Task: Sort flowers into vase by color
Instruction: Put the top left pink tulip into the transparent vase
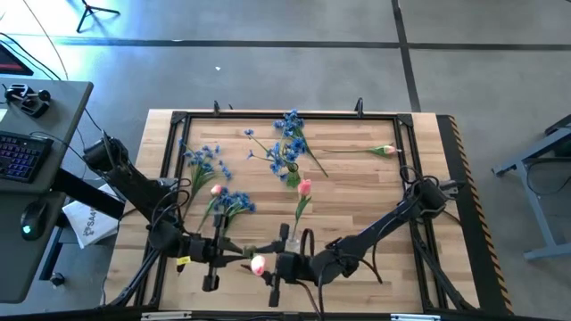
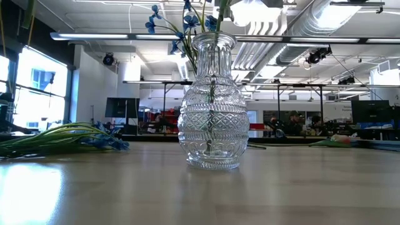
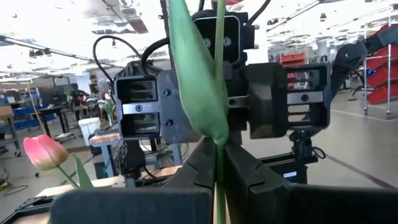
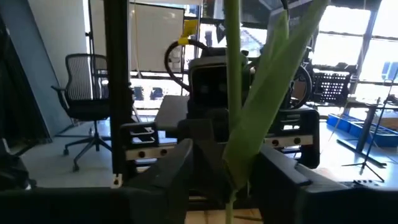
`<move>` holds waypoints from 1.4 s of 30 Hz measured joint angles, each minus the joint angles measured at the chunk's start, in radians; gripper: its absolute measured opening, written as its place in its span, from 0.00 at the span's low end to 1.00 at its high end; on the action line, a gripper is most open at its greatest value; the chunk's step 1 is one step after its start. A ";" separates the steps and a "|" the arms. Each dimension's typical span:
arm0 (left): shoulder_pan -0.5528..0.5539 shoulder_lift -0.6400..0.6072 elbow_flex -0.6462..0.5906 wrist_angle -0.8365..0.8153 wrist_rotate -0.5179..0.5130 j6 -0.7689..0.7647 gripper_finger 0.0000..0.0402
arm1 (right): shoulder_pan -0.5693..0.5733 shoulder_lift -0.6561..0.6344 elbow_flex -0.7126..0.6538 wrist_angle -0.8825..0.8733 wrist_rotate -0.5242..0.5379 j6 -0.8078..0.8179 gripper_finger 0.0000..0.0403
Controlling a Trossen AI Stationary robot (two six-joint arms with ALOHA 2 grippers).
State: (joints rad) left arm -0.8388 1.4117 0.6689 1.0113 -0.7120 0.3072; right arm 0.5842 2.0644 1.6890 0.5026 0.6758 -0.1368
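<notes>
Both arms are down at the near edge of the worktop (image 1: 357, 120), facing each other, with one pink tulip (image 1: 259, 264) between them. The left claw (image 1: 217, 254) is clamped together on the tulip's green stem (image 3: 219, 155); in its wrist view the two fingers (image 3: 249, 171) meet tight on the stem, with a long leaf (image 3: 196, 81) rising in front of the other arm's wrist. The right claw (image 1: 278, 265) sits just beside the bud, and in its own wrist view its fingers (image 4: 283, 168) stand apart on either side of the same stem and leaf (image 4: 267, 93).

Out on the worktop, a glass vase (image 2: 212, 106) stands upright near the middle, patterned and clear, already carrying a pink tulip. This second pink tulip (image 1: 304, 189) stands up near the claws. Another pink tulip (image 1: 216, 190) lies on the left side among loose blue sprays (image 1: 234, 201), with more blue sprays (image 1: 202, 158) farther back. A fourth tulip (image 1: 385, 150) lies alone near the far right corner, well apart from the rest.
</notes>
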 joint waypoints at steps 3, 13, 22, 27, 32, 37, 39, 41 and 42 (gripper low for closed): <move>0.000 0.000 0.000 -0.016 0.004 -0.006 0.00 | 0.002 0.000 0.000 -0.001 0.000 -0.003 0.23; -0.011 -0.002 0.001 -0.161 -0.139 -0.072 0.14 | 0.075 -0.066 -0.003 -0.146 0.168 -0.064 0.04; -0.101 -0.005 0.000 -0.287 -0.601 -0.088 0.28 | 0.175 -0.251 -0.002 -0.717 0.301 0.350 0.01; -0.140 -0.005 0.000 -0.284 -0.609 -0.068 0.28 | 0.209 -0.316 -0.001 -0.832 0.430 0.407 0.01; -0.146 -0.005 0.000 -0.284 -0.610 -0.070 0.28 | 0.172 -0.343 0.000 -0.865 0.458 0.422 0.00; -0.146 -0.005 0.000 -0.290 -0.609 -0.089 0.28 | 0.087 -0.320 -0.002 -0.934 0.329 0.499 0.00; -0.146 -0.005 0.000 -0.291 -0.609 -0.090 0.28 | 0.056 -0.310 -0.002 -0.939 0.303 0.503 0.00; -0.146 -0.005 0.000 -0.294 -0.609 -0.090 0.28 | 0.033 -0.303 -0.002 -0.940 0.260 0.508 0.00; -0.146 -0.005 0.000 -0.295 -0.609 -0.092 0.28 | 0.021 -0.302 -0.002 -0.941 0.237 0.520 0.00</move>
State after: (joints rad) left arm -0.9848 1.4063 0.6693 0.7162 -1.3209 0.2155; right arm 0.6055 1.7628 1.6875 -0.4384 0.9128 0.3830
